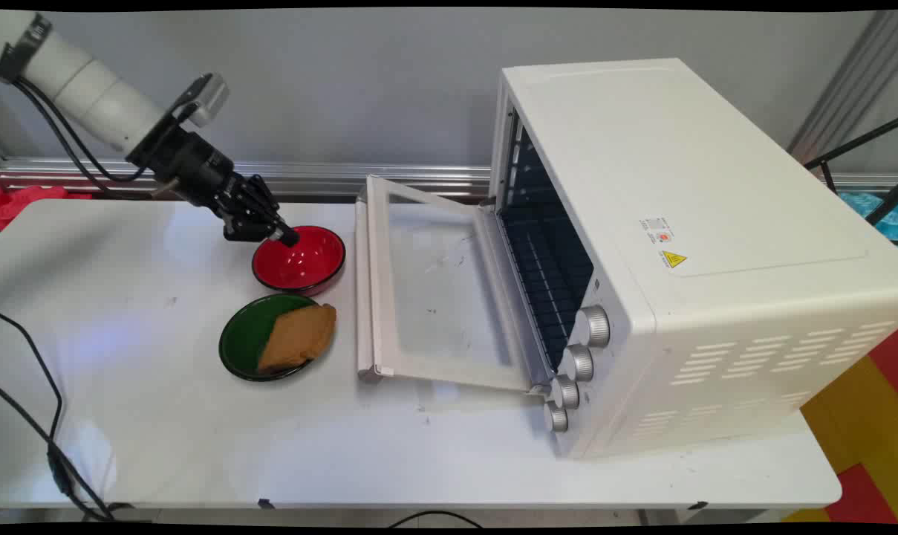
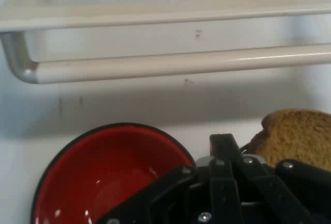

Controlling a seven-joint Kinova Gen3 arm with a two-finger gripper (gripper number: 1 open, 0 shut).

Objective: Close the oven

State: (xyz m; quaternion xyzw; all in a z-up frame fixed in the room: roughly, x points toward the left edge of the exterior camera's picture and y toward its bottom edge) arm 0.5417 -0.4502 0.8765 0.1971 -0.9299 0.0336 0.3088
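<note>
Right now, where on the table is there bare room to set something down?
Bare table lies left of the green plate with bread, and along the near edge before the oven. It is crowded where the gripper meets the red bowl, beside the open oven door.

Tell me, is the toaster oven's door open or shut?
Open. The toaster oven's glass door is folded down flat toward the bowls, baring the dark racks inside.

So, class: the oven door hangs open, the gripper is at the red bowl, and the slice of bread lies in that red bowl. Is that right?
Not quite. The slice of bread lies on the green plate, not in the red bowl, which is empty, as the main view shows. The rest holds: the oven door hangs open and the gripper is at the red bowl's rim.
</note>
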